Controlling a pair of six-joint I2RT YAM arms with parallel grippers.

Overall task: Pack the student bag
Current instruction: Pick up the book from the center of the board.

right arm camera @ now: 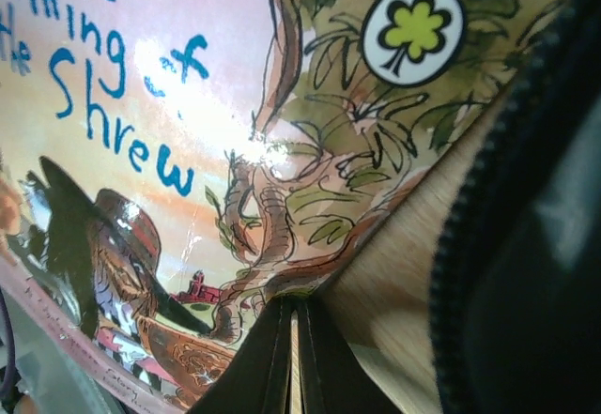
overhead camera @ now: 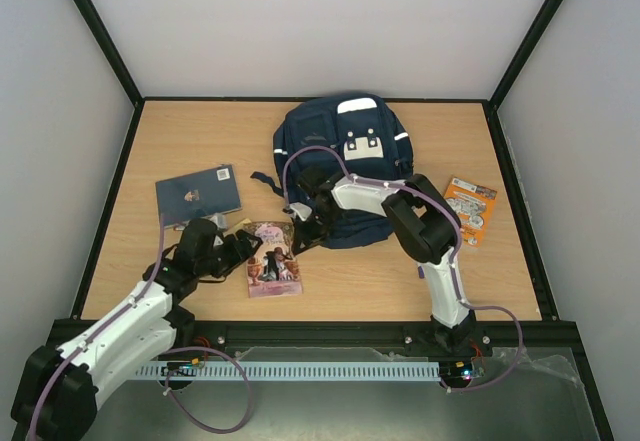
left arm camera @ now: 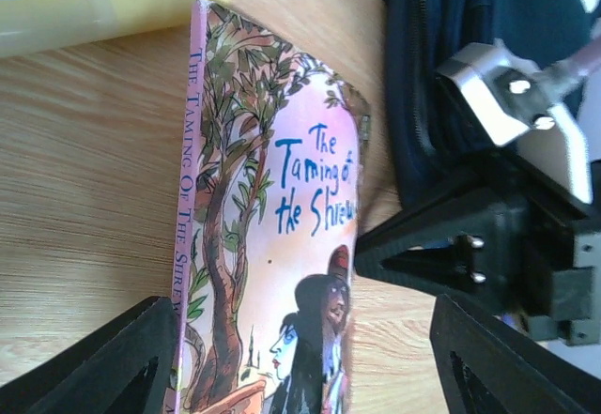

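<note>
From overhead I see a light wooden worktop (overhead camera: 400,281) inside white walls. The student bag (overhead camera: 345,156), navy with white stripes and a pale buckle patch, lies flat at the far middle of the worktop with its top end away from the arms.

A paperback (overhead camera: 272,259) titled "The Taming of the Shrew" lies face up near the front edge, just in front of the bag's near left corner. A dark-blue notebook (overhead camera: 198,193) lies to the left, apart from the bag. An orange booklet (overhead camera: 469,209) lies to the right of the bag.

My left claw (overhead camera: 245,246) sits low at the paperback's left side. Its wrist view shows the two black fingers (left arm camera: 113,367) spread wide, with the book's spine and cover between them and nothing held.

My right arm reaches across the bag's near edge. The right claw (overhead camera: 298,229) is at the paperback's far right corner, between book and bag. In its wrist view the fingers (right arm camera: 268,367) are pressed together, with only a thin slit between them. Their tips meet the book's edge, with the bag's zipper just to the right. I cannot tell whether they grip the cover.
</note>
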